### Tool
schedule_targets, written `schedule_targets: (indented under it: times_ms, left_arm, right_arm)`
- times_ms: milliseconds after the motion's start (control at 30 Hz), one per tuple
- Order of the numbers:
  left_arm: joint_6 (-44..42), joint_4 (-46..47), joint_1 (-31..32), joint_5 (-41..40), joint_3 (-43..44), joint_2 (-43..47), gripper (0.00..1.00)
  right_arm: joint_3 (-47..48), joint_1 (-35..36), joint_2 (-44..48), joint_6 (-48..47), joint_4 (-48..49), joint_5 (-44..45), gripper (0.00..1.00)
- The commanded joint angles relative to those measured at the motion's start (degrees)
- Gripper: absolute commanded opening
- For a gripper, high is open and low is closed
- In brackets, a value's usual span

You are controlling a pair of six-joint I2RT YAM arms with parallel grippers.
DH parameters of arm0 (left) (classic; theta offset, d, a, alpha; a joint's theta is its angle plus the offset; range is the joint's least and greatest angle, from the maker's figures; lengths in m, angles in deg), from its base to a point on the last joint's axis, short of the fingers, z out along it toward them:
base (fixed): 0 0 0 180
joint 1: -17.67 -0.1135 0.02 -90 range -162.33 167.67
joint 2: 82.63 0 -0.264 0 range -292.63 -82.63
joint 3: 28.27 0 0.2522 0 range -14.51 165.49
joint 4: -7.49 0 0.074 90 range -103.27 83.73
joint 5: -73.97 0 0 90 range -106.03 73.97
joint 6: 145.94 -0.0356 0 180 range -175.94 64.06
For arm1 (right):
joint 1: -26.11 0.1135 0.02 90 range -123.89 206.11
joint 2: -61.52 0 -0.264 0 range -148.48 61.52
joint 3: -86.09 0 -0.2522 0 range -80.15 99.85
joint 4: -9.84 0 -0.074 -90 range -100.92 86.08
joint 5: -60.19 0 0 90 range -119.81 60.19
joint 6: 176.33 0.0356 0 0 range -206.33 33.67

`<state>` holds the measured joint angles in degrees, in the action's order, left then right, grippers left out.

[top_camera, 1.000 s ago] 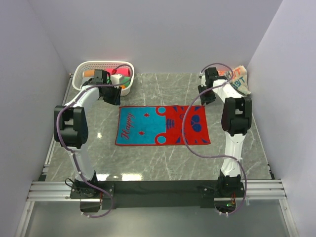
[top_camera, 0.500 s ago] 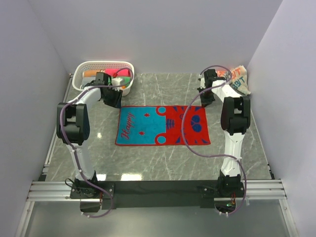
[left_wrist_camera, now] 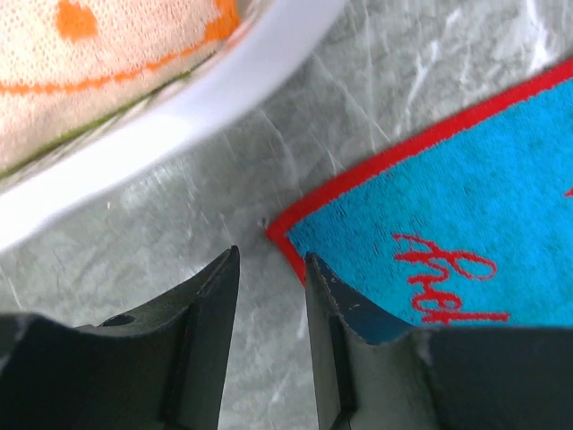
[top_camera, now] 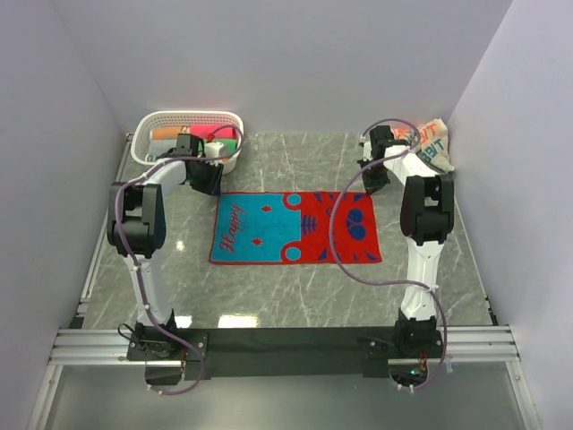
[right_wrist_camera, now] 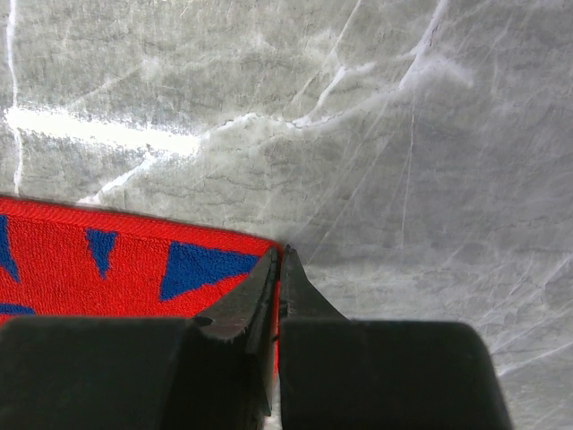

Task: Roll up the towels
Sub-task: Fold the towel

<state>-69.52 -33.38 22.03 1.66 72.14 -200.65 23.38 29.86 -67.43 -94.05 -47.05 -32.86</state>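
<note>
Red towel (top_camera: 295, 228): flat on desk (top_camera: 269, 296), centre, blue end left.
Cream towel (top_camera: 431, 140): bunched, far right corner.
Left claw (left_wrist_camera: 269, 260): released, straddling the red towel's far left corner, beside basket (top_camera: 143, 127).
Right claw (right_wrist_camera: 279, 255): clenched at the far right corner; cannot tell whether cloth is caught.
Handling: lower left claw onto the hem before pinching, confirm the right grip, and lift both corners level so the roll starts straight.

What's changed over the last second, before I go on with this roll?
The right gripper closed at the far right corner of the red and blue towel; whether it pinches cloth is unclear. The left gripper, open, edged away from the basket toward the towel's far left corner. The towel lies flat as before, and the cream towel has not moved.
</note>
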Motion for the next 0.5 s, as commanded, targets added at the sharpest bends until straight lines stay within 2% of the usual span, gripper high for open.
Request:
schedule_targets:
  times_ms: [0, 467]
  left_arm:
    - [1.19, 2.33, 0.30, 0.68, 2.99, -1.77, 0.41]
    - [0.31, 3.56, 1.09, 0.32, 2.21, -3.89, 0.38]
  right_arm:
    - [-0.52, -0.06, 1.77, -0.18, -0.20, -0.64, 0.00]
    - [0.10, -0.06, 1.94, -0.18, -0.55, -0.91, 0.00]
